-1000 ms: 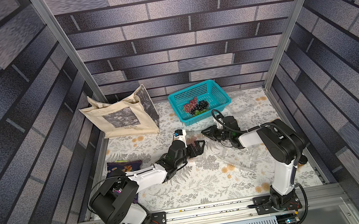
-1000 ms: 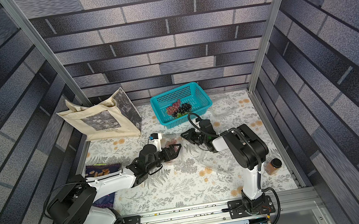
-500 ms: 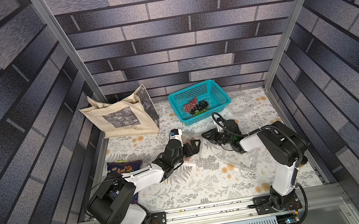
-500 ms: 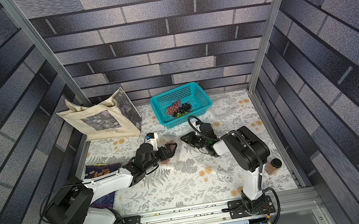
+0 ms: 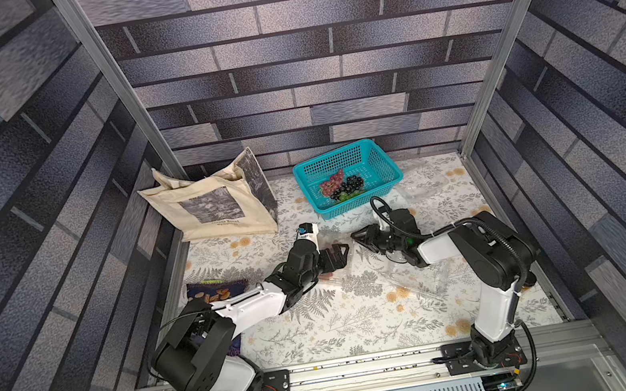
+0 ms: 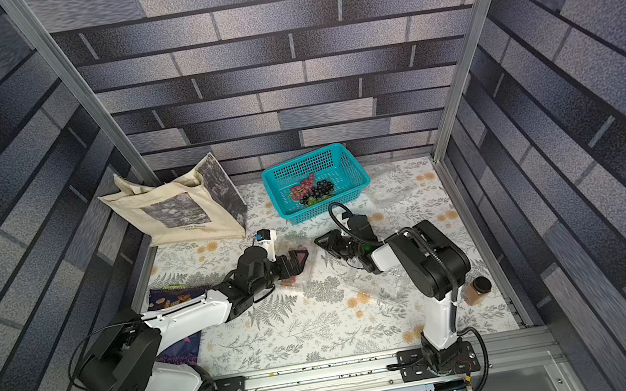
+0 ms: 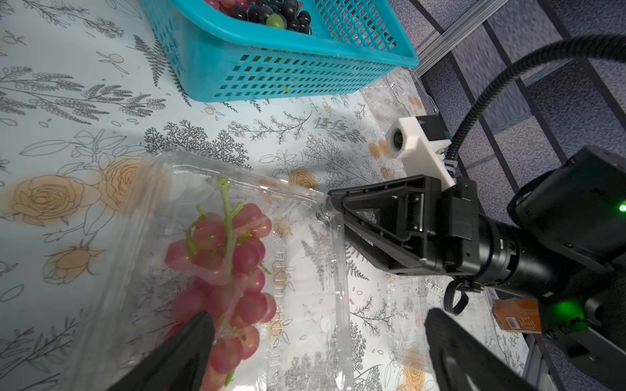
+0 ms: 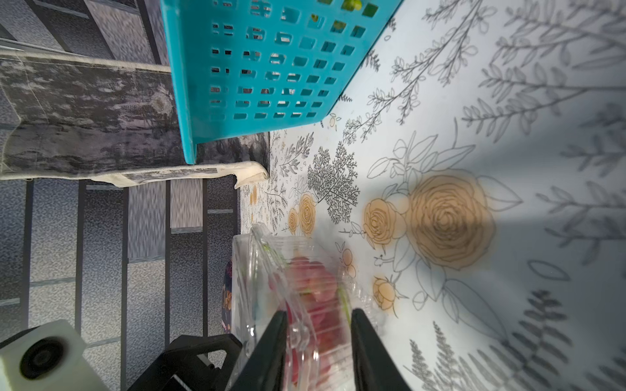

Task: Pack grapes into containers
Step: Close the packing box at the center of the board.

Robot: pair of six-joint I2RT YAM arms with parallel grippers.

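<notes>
A clear clamshell container (image 7: 305, 257) lies on the flowered cloth at mid-table with a bunch of red grapes (image 7: 233, 250) inside it. My left gripper (image 7: 316, 313) hovers over it, wide open and holding nothing; both top views show it there (image 5: 336, 252) (image 6: 298, 259). My right gripper (image 8: 318, 313) reaches in from the right (image 5: 355, 235). Its jaws stand a little apart, with the container's (image 8: 305, 338) corner rim between them. More grapes (image 5: 342, 189), red, dark and green, lie in the teal basket (image 5: 391, 176).
A beige tote bag (image 5: 212, 207) stands at the back left. A snack packet (image 5: 214, 293) lies by the left arm. One more clear container (image 5: 420, 277) sits in front of the right arm and another (image 5: 428, 187) at the back right. A brown jar (image 6: 477, 290) stands near the right wall.
My right gripper has barely moved at the container's corner and its jaws have widened. The left gripper has stayed open over the container, shifting only slightly.
</notes>
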